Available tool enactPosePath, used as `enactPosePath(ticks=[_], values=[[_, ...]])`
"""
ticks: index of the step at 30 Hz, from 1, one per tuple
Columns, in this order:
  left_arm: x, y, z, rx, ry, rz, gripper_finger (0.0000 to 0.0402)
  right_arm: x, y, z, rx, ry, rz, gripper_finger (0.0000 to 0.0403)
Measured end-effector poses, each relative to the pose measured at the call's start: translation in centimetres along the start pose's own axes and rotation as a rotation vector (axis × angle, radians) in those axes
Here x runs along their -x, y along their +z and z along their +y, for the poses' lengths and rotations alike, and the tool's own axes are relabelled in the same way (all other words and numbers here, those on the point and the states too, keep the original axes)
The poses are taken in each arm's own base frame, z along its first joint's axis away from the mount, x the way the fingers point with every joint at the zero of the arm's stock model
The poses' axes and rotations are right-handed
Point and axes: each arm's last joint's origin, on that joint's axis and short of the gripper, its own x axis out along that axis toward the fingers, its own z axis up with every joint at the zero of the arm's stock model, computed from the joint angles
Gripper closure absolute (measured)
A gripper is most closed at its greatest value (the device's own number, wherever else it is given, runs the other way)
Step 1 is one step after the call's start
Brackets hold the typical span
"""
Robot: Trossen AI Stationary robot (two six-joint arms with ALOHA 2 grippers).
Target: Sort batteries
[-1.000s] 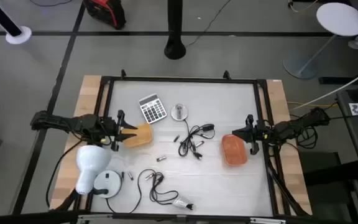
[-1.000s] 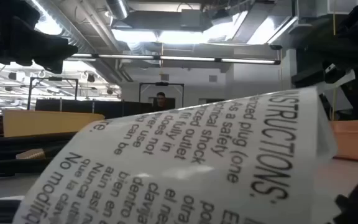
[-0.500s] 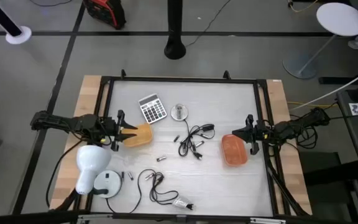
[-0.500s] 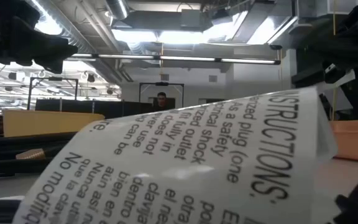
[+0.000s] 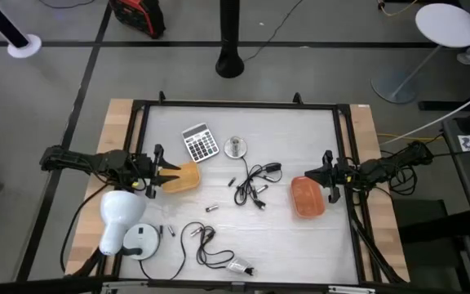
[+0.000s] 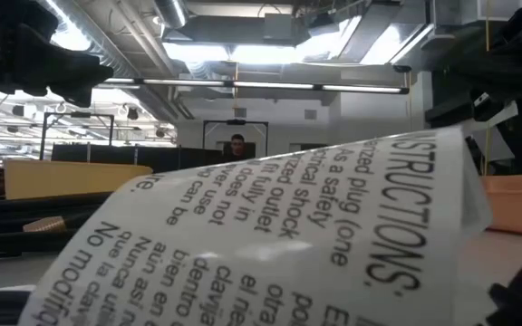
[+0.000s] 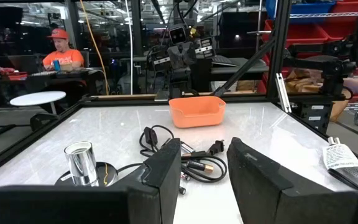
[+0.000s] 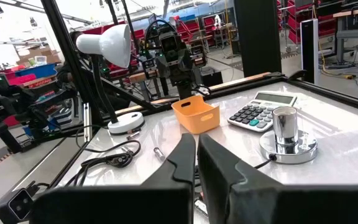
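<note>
Two small batteries, short cylinders with metallic ends, lie side by side on the white table top near the front edge, just right of the lamp base. The base is a flat round disc, and the lamp's smooth white shade leans over the front left corner.

To the right of them is a thin black cable in loose coils. It ends in a white printed label, curved paper that fills the low view.

Farther in, one more battery lies alone near the table's middle. Beyond it is a tangle of black cords with plugs.

Mid-depth, left: a yellow-orange plastic bin with rounded corners. The left gripper sits just beside its left edge, fingers spread apart and nothing between them.

Mid-depth, right: an orange plastic bin, oval-cornered. The right gripper is at its right edge with fingers pressed almost together, holding nothing.

Far side: a grey calculator, tilted, with rows of keys. Just right of it is a shiny metal cylinder on a round disc base.
</note>
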Motion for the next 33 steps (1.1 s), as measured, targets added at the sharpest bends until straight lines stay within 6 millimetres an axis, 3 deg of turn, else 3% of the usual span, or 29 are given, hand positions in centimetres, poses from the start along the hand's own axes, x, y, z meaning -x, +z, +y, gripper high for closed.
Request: enactPosePath(ticks=[26, 33], values=[[0.0, 0.01, 0.0, -0.098, 0.0, 0.0, 0.0279, -0.01, 0.06, 0.02, -0.004, 0.002, -0.008, 0.0386], [0.0, 0.02, 0.0, 0.083, 0.0, -0.001, 0.0279, -0.01, 0.07, 0.02, -0.014, 0.002, -0.009, 0.0386]])
